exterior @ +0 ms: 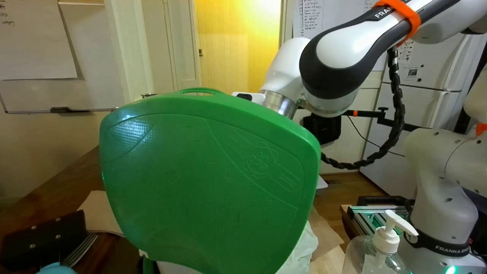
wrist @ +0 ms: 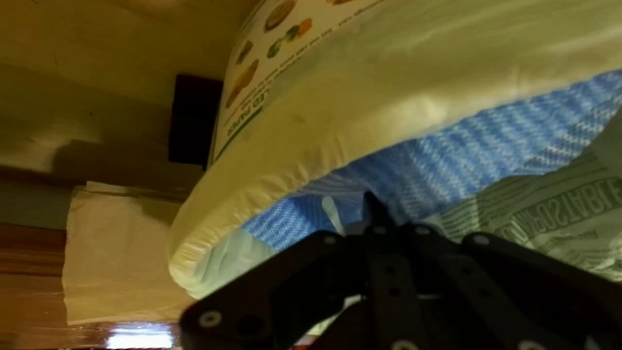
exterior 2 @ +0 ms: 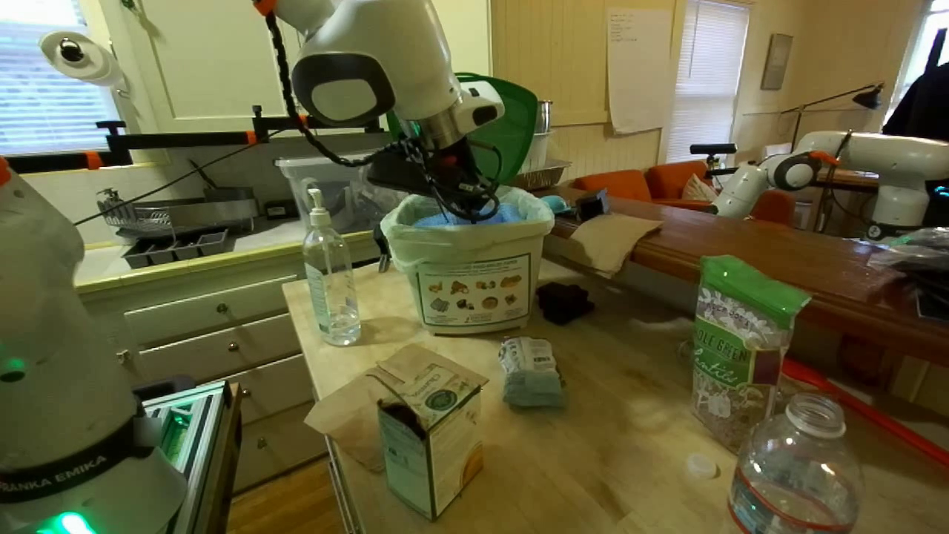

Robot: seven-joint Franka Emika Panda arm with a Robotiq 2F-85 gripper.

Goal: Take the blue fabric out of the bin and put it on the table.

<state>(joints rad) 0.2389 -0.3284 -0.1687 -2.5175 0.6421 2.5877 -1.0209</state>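
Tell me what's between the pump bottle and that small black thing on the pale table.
In an exterior view, the bin, with blue fabric inside, stands between the pump bottle and the black thing.

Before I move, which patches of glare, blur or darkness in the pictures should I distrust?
Wrist view: dim; the jaws are dark and out of focus, so whether they hold the blue fabric can't be read; glare on the brown wood, lower left. In an exterior view: a glint on the green lid, upper left; in an exterior view: bright window blinds at the left edge.
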